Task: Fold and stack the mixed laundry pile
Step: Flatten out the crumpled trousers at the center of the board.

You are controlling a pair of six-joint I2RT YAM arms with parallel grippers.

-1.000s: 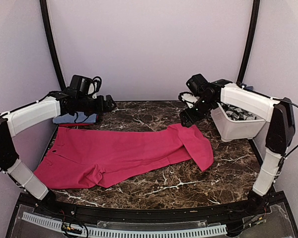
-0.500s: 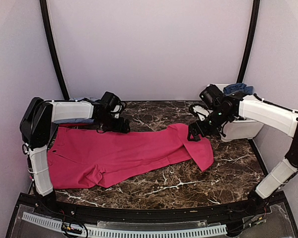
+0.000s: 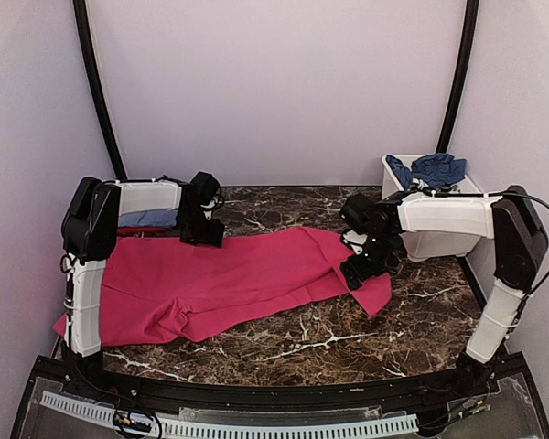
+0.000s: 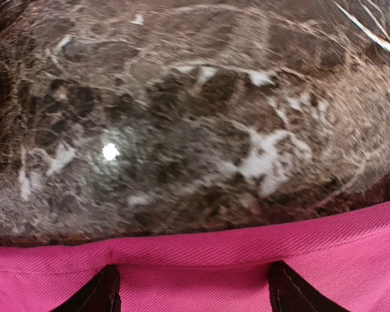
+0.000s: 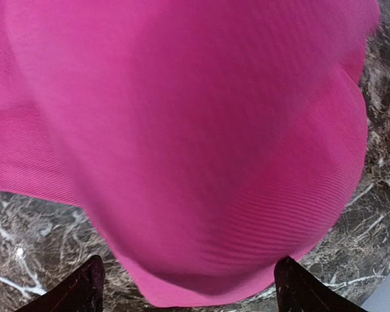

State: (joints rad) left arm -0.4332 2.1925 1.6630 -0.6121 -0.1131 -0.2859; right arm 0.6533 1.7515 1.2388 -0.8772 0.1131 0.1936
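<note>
One white tub (image 3: 435, 245) holds crumpled blue clothes (image 3: 430, 169).

Magenta-pink garment (image 3: 210, 279): woven cloth, matt, with a fine diagonal rib and a stitched hem evident at close range. Table (image 3: 348, 338): dark brown stone-look top veined in white, polished, carrying a bright lamp reflection. White tub (image 3: 439, 247): smooth plastic, faint sheen. Navy-blue garment (image 3: 435, 169) in it: soft matt cloth, creased. Left arm (image 3: 146, 196) and right arm (image 3: 444, 216): smooth white plastic casings, black matt joints.
</note>
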